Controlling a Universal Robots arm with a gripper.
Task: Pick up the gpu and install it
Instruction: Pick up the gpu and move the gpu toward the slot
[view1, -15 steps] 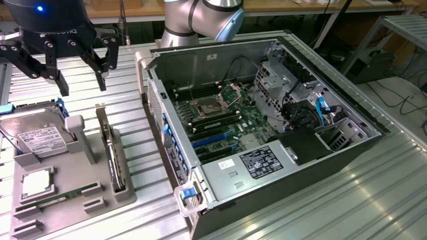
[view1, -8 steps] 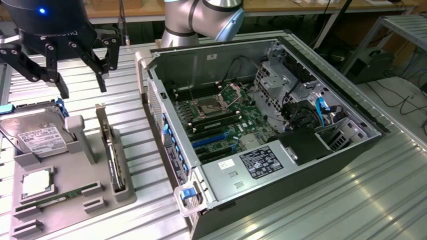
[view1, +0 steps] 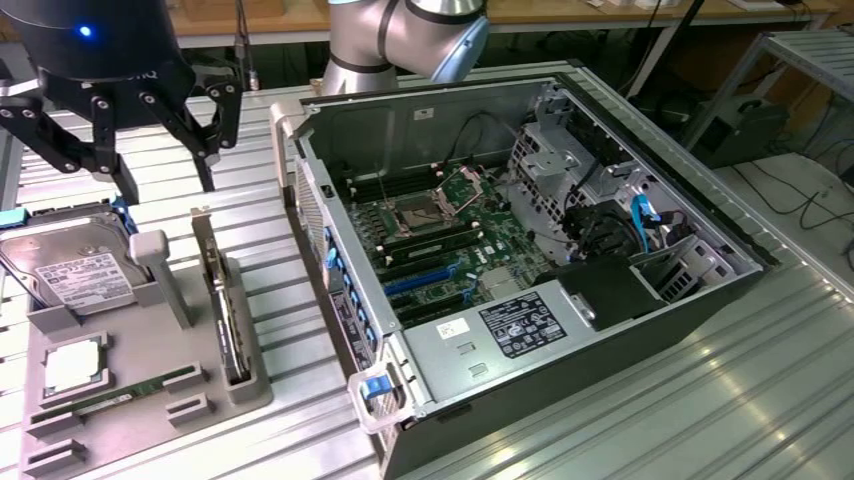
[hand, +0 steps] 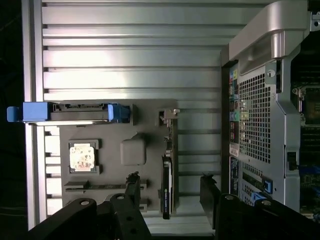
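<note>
Grey tray (view1: 140, 340) holding gpu (view1: 230, 310) on edge, gripper (view1: 167, 182) spread above

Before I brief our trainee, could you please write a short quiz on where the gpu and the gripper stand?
1. True or false: the black gripper holds the gpu, the thin green circuit card with a pale metal bracket.
2. Fill in: the side of the black computer case is ____, so the motherboard shows.
3. Where is the gpu? A) standing on edge in a slot of the grey holder tray; B) seated inside the case; C) clamped in the gripper.

Key
1. False: the fingers are open and empty, above the tray.
2. Open.
3. A.
</note>
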